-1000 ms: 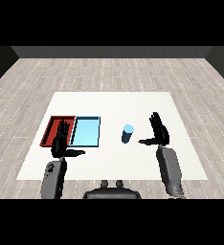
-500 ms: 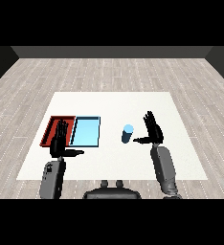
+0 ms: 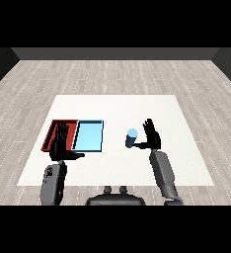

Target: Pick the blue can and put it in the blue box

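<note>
The blue can (image 3: 132, 138) stands upright mid-counter, right of the blue tray (image 3: 89, 136), with bare white counter (image 3: 117, 106) behind it. The right robot hand (image 3: 151, 138) is just beside the can, fingers spread; contact is hard to judge. The left robot hand (image 3: 61, 141), fingers straight, covers part of the red tray (image 3: 54, 129).

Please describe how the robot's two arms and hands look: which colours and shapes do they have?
Both forearms are grey, rounded and fairly thick, coming in from the lower corners of the head view. Each ends in a black hand with slim fingers and a thumb: the left hand and the right hand. No cables are visible, but the left forearm has small dark markings.
</note>
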Controlling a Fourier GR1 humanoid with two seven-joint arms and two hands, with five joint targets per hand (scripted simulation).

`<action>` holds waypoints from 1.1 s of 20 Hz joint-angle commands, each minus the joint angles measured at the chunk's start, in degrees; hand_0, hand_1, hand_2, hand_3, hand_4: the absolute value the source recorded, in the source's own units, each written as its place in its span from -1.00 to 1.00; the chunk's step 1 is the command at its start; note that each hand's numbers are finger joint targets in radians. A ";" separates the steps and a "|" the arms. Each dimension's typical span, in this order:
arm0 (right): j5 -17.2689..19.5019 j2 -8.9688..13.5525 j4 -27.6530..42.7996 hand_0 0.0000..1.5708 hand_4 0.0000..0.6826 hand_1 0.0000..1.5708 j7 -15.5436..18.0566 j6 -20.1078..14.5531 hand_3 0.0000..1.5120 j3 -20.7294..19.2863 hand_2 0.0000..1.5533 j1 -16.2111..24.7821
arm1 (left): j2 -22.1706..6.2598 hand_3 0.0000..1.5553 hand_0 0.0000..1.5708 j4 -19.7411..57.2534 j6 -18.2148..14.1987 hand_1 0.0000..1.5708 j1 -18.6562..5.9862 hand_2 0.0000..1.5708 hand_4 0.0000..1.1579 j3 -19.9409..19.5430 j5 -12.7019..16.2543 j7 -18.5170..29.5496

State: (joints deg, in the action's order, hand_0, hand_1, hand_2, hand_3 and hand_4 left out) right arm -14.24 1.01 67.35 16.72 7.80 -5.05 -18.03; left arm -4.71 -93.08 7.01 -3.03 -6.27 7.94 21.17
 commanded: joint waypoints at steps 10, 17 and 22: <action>-3.18 -0.99 -10.59 -1.00 -1.00 -1.00 6.20 -2.53 -1.00 4.06 -1.00 -3.07 | -0.06 -1.00 -1.00 -0.16 1.30 -1.00 1.20 -1.00 -1.00 -0.55 0.62 1.24; -4.77 -0.61 -12.90 -1.00 -1.00 -1.00 4.47 -1.84 -1.00 3.36 -1.00 -5.34 | -0.49 -1.00 -1.00 1.23 0.12 -1.00 -1.97 -1.00 -1.00 -1.05 0.52 -1.34; -8.20 -1.00 -13.25 -1.00 -1.00 -1.00 5.62 -6.55 -1.00 8.86 -1.00 -5.34 | 1.60 -1.00 -1.00 -4.14 0.78 -1.00 5.81 -1.00 -1.00 1.03 -0.14 0.82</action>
State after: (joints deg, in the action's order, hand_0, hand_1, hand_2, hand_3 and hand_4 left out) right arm -20.72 0.09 51.25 23.24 3.44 0.31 -25.35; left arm -4.64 -94.63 8.12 -0.92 -6.70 8.78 20.81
